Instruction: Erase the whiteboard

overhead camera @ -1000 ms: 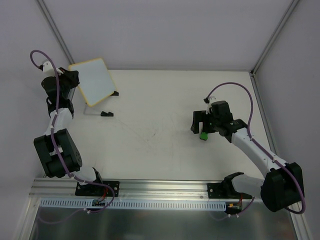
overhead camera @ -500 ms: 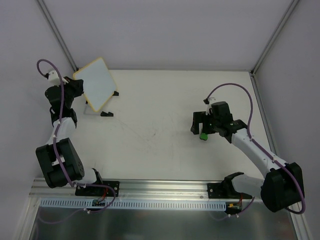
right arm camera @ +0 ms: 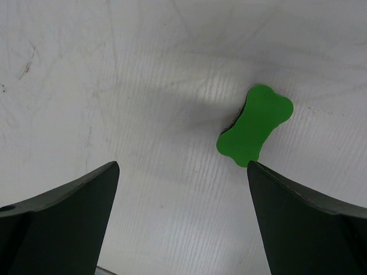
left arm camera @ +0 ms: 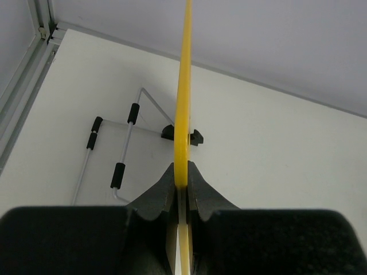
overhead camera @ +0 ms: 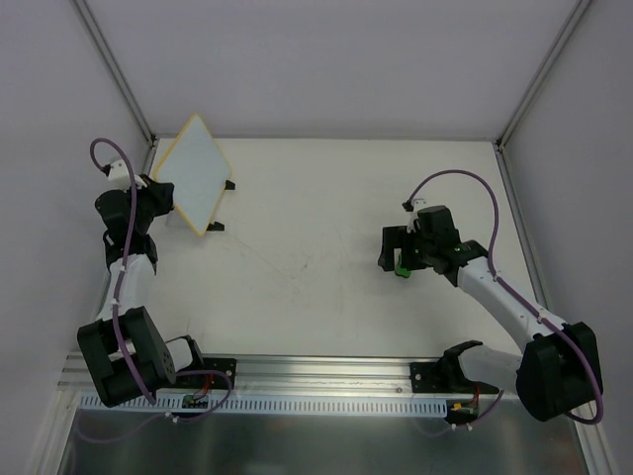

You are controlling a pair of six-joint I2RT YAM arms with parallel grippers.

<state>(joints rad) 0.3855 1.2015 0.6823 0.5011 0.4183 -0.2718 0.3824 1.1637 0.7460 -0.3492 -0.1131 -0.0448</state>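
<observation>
Holding the yellow-framed whiteboard (overhead camera: pixel 196 174) by one edge, I am pressing the left gripper (left arm camera: pixel 181 175) together on the frame. The pinch is edge-on, so the left wrist view is showing the board only as a thin yellow line. The board is hanging tilted at the far-left corner, above its wire stand (left arm camera: pixel 123 154) and apart from the surface (overhead camera: pixel 316 198).

I am judging the board to be light, thin and stiff, with a smooth face that may be slippery. A pinch at one edge is likely leaving it free to pivot under a wiping push, so I am favouring a firm hold on the frame.

The right gripper (right arm camera: pixel 180 172) is hovering spread wide over the green bone-shaped eraser (right arm camera: pixel 254 132), which is lying untouched on the surface nearer the right finger. I am judging the eraser small and light, with a dark layer showing under its green top; its narrow waist is offering the natural hold.

I am unable to tell whether the board's face carries writing, and the eraser's underside is hidden.
</observation>
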